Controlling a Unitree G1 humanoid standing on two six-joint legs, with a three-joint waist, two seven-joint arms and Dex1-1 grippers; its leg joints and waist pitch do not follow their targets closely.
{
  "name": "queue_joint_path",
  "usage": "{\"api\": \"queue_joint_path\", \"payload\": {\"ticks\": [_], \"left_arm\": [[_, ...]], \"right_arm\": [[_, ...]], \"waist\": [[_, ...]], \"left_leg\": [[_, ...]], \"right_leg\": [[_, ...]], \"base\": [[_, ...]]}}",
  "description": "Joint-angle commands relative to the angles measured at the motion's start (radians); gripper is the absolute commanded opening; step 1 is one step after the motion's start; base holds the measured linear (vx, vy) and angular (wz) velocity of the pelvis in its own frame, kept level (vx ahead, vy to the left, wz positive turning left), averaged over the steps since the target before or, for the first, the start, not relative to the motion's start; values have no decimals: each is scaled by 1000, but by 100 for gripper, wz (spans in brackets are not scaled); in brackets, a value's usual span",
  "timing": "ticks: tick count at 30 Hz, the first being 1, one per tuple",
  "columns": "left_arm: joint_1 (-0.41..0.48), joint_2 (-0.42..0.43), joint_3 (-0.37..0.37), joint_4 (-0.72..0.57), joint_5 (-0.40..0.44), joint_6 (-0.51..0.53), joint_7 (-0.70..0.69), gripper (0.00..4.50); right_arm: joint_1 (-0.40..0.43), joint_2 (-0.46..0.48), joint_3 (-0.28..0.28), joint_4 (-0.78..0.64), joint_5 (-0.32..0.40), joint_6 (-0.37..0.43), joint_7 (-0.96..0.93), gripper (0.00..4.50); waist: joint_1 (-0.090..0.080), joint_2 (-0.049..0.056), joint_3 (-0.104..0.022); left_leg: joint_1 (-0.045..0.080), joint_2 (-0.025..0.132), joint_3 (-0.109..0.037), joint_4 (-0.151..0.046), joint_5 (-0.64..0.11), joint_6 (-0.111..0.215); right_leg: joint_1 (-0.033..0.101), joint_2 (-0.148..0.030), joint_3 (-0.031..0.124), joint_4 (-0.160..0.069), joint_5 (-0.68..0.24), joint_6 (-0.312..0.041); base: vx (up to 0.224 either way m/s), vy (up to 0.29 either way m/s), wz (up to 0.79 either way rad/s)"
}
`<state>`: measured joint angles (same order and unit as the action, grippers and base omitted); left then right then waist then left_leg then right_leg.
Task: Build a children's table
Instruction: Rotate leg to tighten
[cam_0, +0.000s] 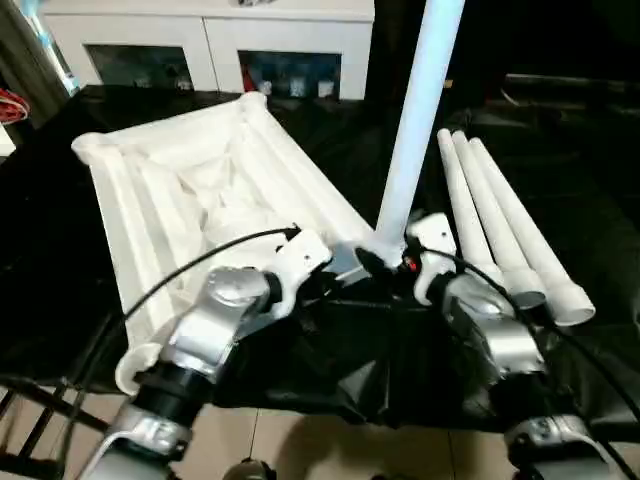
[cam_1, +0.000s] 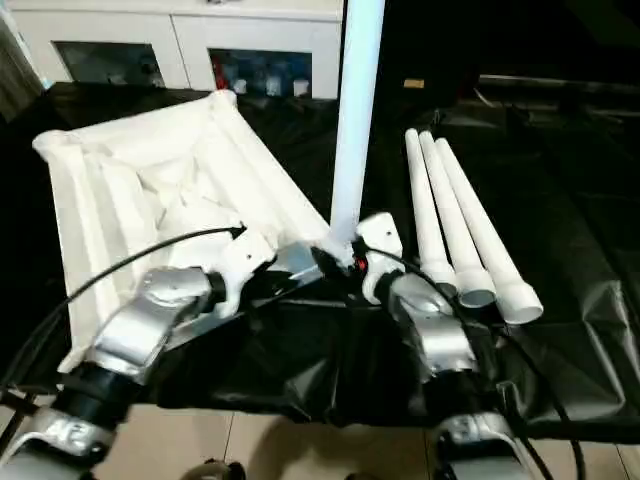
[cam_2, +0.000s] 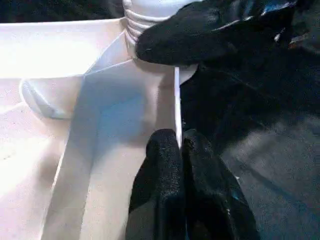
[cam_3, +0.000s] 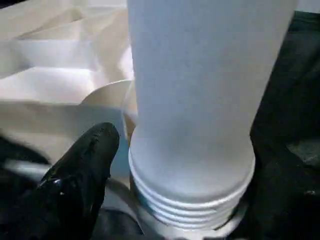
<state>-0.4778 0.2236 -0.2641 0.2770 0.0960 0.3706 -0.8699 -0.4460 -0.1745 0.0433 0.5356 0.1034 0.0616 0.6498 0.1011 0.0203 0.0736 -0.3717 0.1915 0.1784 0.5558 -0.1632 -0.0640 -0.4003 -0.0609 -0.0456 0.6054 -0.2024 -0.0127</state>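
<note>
I saw the tabletop lying ribbed side up at centre left on the black sheet. One leg stood upright in its near corner socket, threads showing. My right gripper was spread around the leg's base. My left gripper pinched the tabletop's thin edge. Three spare legs lay side by side at right. A white cabinet stood along the top.
</note>
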Motion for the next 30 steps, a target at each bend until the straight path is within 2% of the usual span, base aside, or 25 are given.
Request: {"api": "queue_joint_path", "payload": {"ticks": [1,3,5,8,10,14,24,30], "left_arm": [[0,-23,-55,-26,-44,-49,-54,0],[-3,30,-55,-17,-55,-80,-133,0],[-5,49,-54,-11,-59,-89,-159,0],[-16,99,-51,13,-72,-120,-235,0],[-18,106,-51,17,-74,-127,-248,0],[-34,153,-59,48,-98,-167,-350,0],[-42,184,-68,79,-106,-208,-417,0],[-40,197,-74,90,-106,-225,-430,0]], "right_arm": [[32,26,94,5,8,31,94,386],[62,-29,99,-69,44,56,217,386],[73,-51,104,-95,55,61,262,386],[105,-124,130,-177,91,88,394,386],[110,-136,135,-190,98,93,414,386],[130,-219,177,-250,82,100,527,386],[132,-253,195,-280,85,111,565,386],[139,-257,206,-297,92,123,583,337]], "waist": [[3,-8,-55],[4,-8,-55],[6,-5,-55],[18,-6,-54],[22,-6,-54],[30,-9,-56],[42,-12,-62],[43,-11,-61]], "left_leg": [[3,34,-12,-52,-170,74],[4,35,-12,-52,-179,76],[7,38,-12,-52,-184,79],[9,39,-11,-52,-189,77],[9,41,-11,-53,-191,76],[8,39,-10,-50,-181,75],[8,41,-10,-46,-160,74],[8,41,-11,-46,-175,67]], "right_leg": [[49,-75,43,-73,-102,-201],[51,-75,42,-73,-114,-204],[47,-75,43,-75,-116,-207],[47,-73,42,-75,-131,-208],[46,-75,42,-73,-134,-210],[47,-75,42,-72,-138,-205],[48,-77,41,-64,-103,-221],[47,-79,42,-66,-139,-214]], "base": [[0,0,0],[0,0,0],[0,0,0],[0,0,0],[0,0,0],[0,0,0],[0,0,0],[0,0,0]]}}
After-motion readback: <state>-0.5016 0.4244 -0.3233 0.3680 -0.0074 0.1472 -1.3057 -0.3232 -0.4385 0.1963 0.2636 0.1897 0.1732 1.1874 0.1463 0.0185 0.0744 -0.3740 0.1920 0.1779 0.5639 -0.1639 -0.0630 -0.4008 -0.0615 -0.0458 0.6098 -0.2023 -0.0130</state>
